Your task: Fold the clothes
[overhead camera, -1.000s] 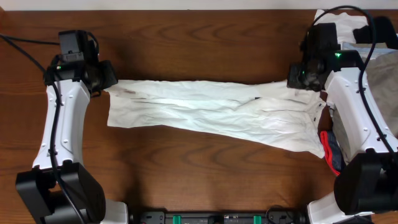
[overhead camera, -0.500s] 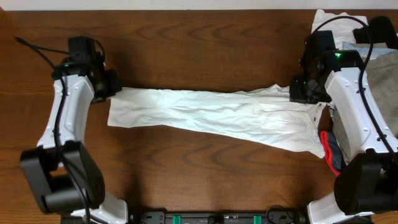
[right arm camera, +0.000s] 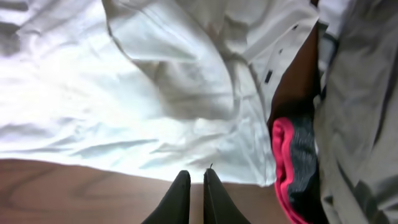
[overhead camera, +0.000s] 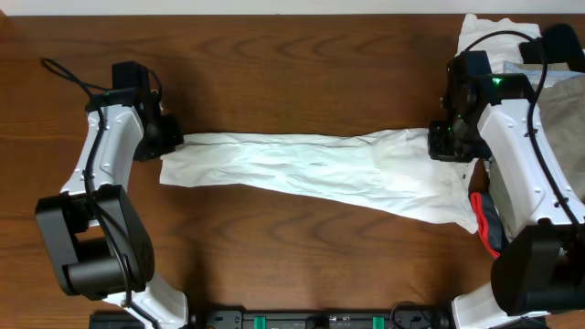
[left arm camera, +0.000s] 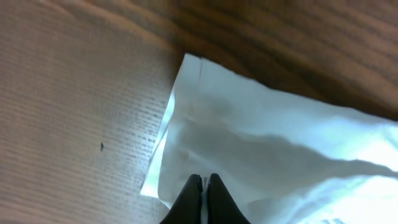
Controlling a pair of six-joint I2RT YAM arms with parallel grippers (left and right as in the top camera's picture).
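A long, wrinkled white garment (overhead camera: 311,169) lies stretched across the wooden table between both arms, folded lengthwise into a narrow band. My left gripper (overhead camera: 172,142) sits at its left end. In the left wrist view that gripper (left arm camera: 203,179) is shut on a thin layer of the white cloth (left arm camera: 261,137) near a corner. My right gripper (overhead camera: 445,142) hovers at the garment's right end. In the right wrist view the right gripper (right arm camera: 196,174) stands open by a narrow gap with bare wood showing through it. The cloth's edge (right arm camera: 124,93) lies just beyond its tips.
A pile of other clothes sits at the table's right edge: a white piece (overhead camera: 484,27) at the back, a grey-khaki piece (overhead camera: 562,119) under the right arm, and a red and dark piece (overhead camera: 487,224) beside the garment's right end. It also shows as the red piece (right arm camera: 283,155).
Both grippers came toward the table's front, carrying the garment's far edge over so the band got narrower. The right jaws have parted slightly off the cloth.
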